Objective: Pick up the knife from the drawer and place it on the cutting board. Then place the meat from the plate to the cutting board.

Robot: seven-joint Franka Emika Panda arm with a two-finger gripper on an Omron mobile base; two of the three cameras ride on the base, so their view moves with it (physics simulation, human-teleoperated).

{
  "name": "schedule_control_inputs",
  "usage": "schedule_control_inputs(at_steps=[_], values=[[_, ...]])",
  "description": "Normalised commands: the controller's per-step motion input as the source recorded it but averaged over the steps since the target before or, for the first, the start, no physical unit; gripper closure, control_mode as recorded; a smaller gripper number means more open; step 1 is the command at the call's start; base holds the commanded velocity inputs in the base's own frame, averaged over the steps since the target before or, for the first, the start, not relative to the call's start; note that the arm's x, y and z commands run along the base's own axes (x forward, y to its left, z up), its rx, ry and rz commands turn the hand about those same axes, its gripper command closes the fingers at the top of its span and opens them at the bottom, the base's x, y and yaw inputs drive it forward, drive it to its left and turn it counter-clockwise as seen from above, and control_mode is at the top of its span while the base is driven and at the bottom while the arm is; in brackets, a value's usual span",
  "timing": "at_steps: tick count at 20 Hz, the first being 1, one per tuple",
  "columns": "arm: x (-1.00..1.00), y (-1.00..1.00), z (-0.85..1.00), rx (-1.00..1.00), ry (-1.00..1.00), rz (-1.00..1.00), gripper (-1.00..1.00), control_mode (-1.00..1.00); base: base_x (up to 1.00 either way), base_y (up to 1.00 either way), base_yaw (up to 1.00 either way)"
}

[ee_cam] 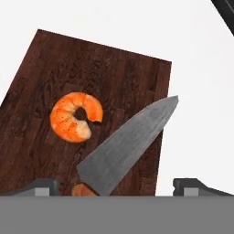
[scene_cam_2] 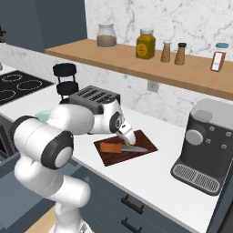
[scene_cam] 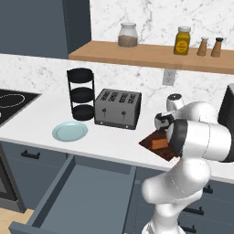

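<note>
White marble counter (scene_cam_2: 164,168) beneath your arm: the cutting board (ee_cam: 50,64) carries the curled orange meat (ee_cam: 75,116) and the knife (ee_cam: 125,146), blade lying just beside it. Your gripper (ee_cam: 116,185) hovers above them, fingertips spread wide, holding nothing. At left, the plate (scene_cam: 69,131) sits bare, and the drawer (scene_cam: 87,194) stands pulled out.

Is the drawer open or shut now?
Open: the drawer is pulled out below the counter and shows its plain grey inside.
</note>
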Motion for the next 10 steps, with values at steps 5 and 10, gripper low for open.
schedule_control_inputs(at_steps=[5,10], values=[[-0.92,0.18,0.22,-0.02,-0.14,0.02,-1.00,-1.00,0.00,0.00,0.00],[-0.81,0.45,0.54,-0.05,-0.21,0.01,-1.00,-1.00,0.00,0.00,0.00]])
